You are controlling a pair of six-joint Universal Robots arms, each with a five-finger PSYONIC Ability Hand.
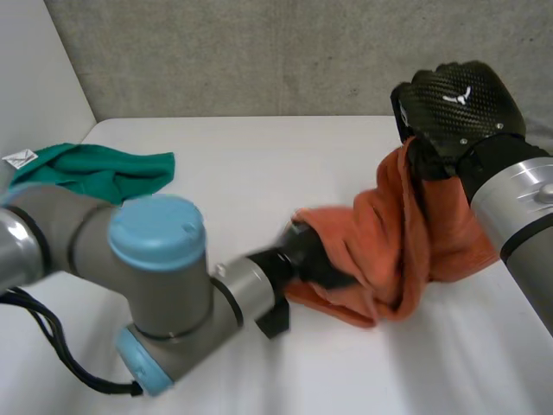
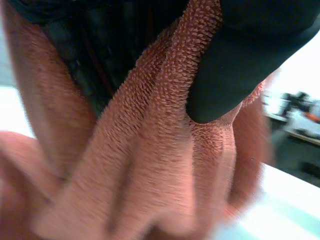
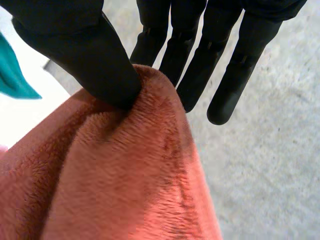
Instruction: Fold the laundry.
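Head view: an orange terry towel (image 1: 389,251) hangs bunched at the right of the white table (image 1: 259,173). The right hand (image 1: 458,104) holds its top and the left hand (image 1: 311,255) its lower edge. A crumpled green cloth (image 1: 104,173) lies well apart at the far left corner, bare tabletop between.
Left wrist view: the thumb clamps looped pile against the palm.
Right wrist view: thumb and straight fingers pinch a plush fold.
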